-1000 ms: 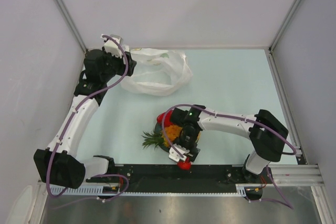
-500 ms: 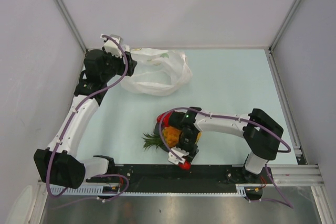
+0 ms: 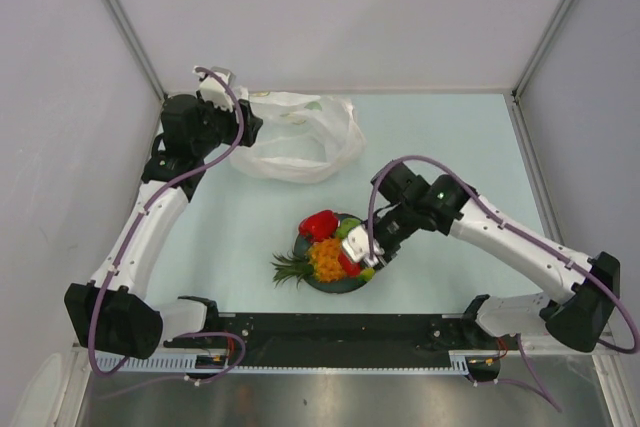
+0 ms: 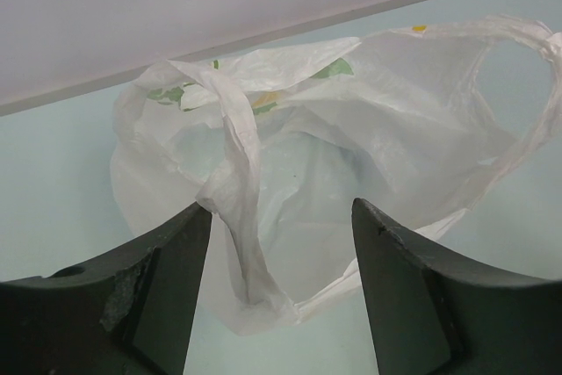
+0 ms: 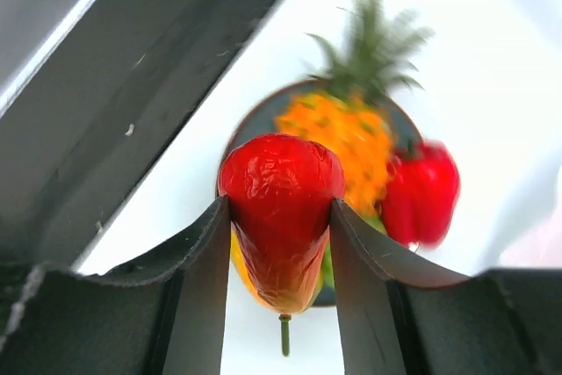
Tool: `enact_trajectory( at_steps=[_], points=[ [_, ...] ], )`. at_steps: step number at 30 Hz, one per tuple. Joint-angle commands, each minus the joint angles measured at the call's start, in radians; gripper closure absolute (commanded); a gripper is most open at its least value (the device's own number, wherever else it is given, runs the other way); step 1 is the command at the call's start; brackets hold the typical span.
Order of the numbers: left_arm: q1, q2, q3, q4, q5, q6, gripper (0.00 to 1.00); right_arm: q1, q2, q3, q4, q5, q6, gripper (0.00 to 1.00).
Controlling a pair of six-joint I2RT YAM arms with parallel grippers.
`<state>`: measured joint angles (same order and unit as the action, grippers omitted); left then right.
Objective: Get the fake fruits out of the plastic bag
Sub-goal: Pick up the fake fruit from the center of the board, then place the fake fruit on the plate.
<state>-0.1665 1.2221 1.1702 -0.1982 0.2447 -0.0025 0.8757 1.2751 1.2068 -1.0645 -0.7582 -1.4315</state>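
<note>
right arm swung out wide, red fruit [image 5: 281, 186] now over the plate [image 3: 336, 288]

since a second ago the right arm has unfolded to the right side of the surface [image 3: 450, 137]. its right end effector [image 3: 353, 256] has left the plate's near edge, by the black rail, and reaches in from the right over the plate's right half. its fingers are clamped on the red fruit, a glossy tapering piece held point down with a thin stalk hanging below (whether it touches anything under it cannot be told).

on the dark round plate lie the pineapple [image 3: 326, 260], its green crown sticking out over the left rim, a red pepper [image 3: 318, 224] at the far side, and a small green fruit [image 3: 347, 228] beside that.

the plastic bag [image 3: 300, 143] lies crumpled near the back wall, well apart from the plate. the left end effector [image 4: 281, 217] sits at the bag's left edge as before, fingers apart, with one loop handle running down between them close to the left finger. that wrist view looks into the bag's open mouth, showing thin white film and faint green and yellow prints.
</note>
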Motion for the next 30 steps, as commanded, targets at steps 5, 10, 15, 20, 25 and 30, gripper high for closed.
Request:
enact_trajectory(
  at_steps=[5, 10, 15, 20, 25, 30],
  points=[
    [0.009, -0.027, 0.029, -0.038, 0.028, -0.002, 0.28, -0.231, 0.111, 0.028, 0.523, -0.016, 1.030, 0.74],
    [0.009, -0.027, 0.036, -0.038, 0.036, -0.002, 0.28, -0.322, 0.142, -0.041, 0.668, 0.034, 1.356, 0.74],
    [0.010, -0.044, 0.023, -0.018, 0.036, -0.013, 0.28, -0.345, 0.115, -0.107, 0.689, 0.086, 1.540, 0.71],
    [0.016, -0.062, 0.014, -0.032, 0.041, -0.010, 0.28, -0.348, 0.092, -0.133, 0.692, 0.172, 1.608, 0.71],
    [0.019, -0.061, 0.013, -0.035, 0.045, -0.011, 0.28, -0.345, 0.066, -0.142, 0.606, 0.224, 1.568, 0.69],
    [0.019, -0.047, 0.013, -0.026, 0.054, -0.019, 0.27, -0.333, 0.029, -0.205, 0.543, 0.220, 1.496, 0.68]
  ],
)
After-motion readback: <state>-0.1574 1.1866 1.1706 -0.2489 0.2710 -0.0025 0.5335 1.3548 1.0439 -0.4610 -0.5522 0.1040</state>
